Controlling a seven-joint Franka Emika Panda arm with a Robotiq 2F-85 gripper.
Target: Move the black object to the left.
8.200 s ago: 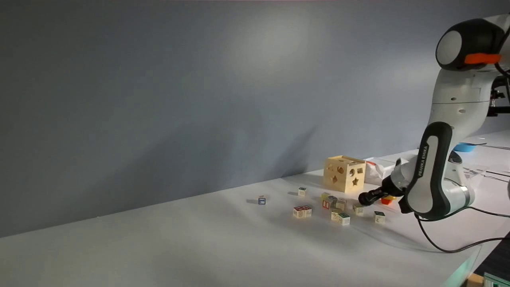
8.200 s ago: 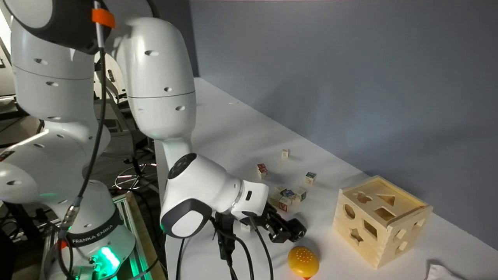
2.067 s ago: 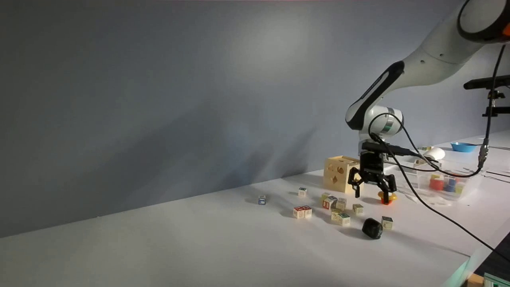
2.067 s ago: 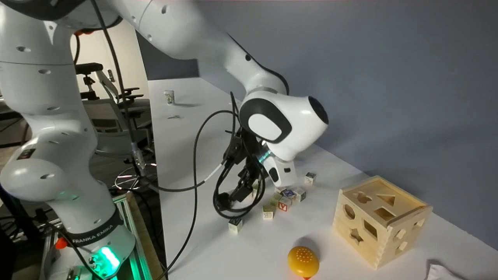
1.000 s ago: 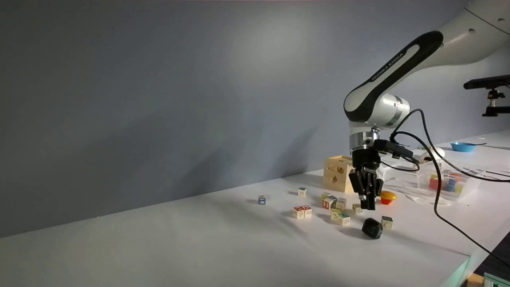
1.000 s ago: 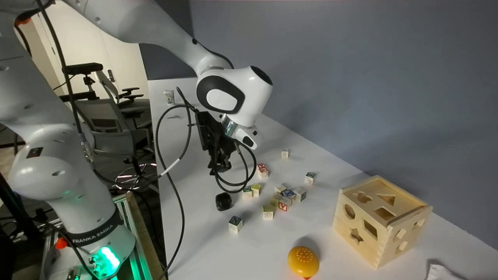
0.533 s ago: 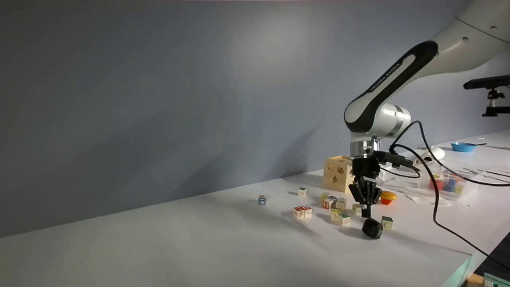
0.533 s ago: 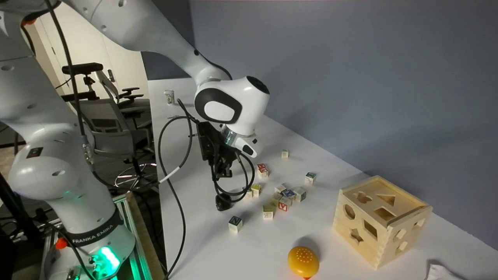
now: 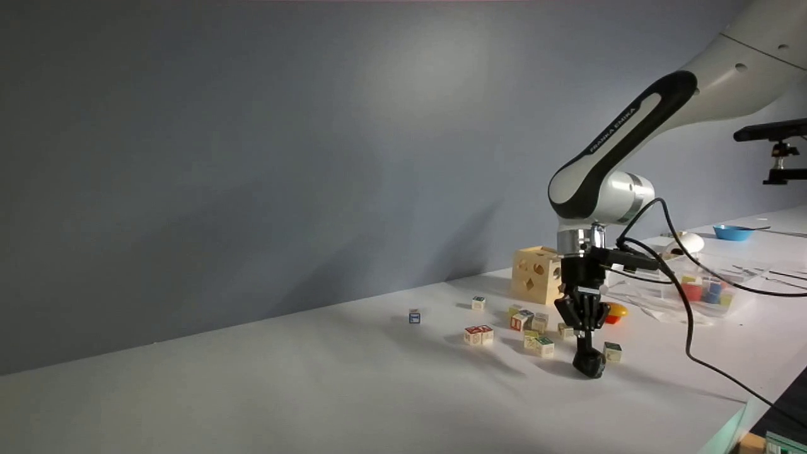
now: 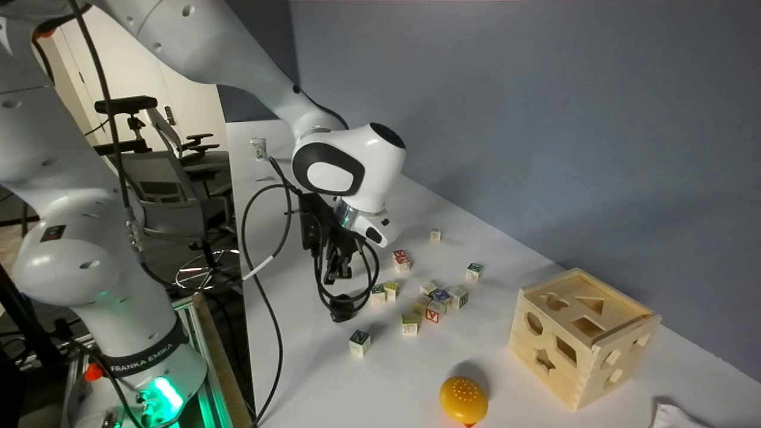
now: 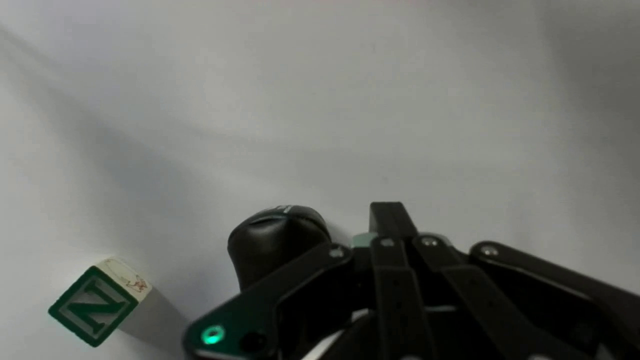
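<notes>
The black object (image 9: 589, 366) is a small, chunky, rounded dark piece on the white table. It also shows in an exterior view (image 10: 342, 311), partly behind looped cables, and in the wrist view (image 11: 275, 240), where a gripper link covers its lower part. My gripper (image 11: 392, 217) points down with its fingertips pressed together and nothing seen between them. In the wrist view the object sits just left of the fingers, with a small gap at the tips. In an exterior view the gripper (image 9: 585, 340) overlaps the object's top; I cannot tell whether they touch.
A letter block (image 11: 95, 305) lies close to the black object. Several more blocks (image 9: 536, 321) are scattered behind. A wooden shape cube (image 10: 582, 339) and a yellow-orange toy (image 10: 464, 399) stand farther off. The arm's cable (image 9: 690, 315) hangs near the table edge.
About two seconds ago the gripper was open and higher, farther back. It has since shut, turned and come down beside the black object. The object has not moved in that time.
</notes>
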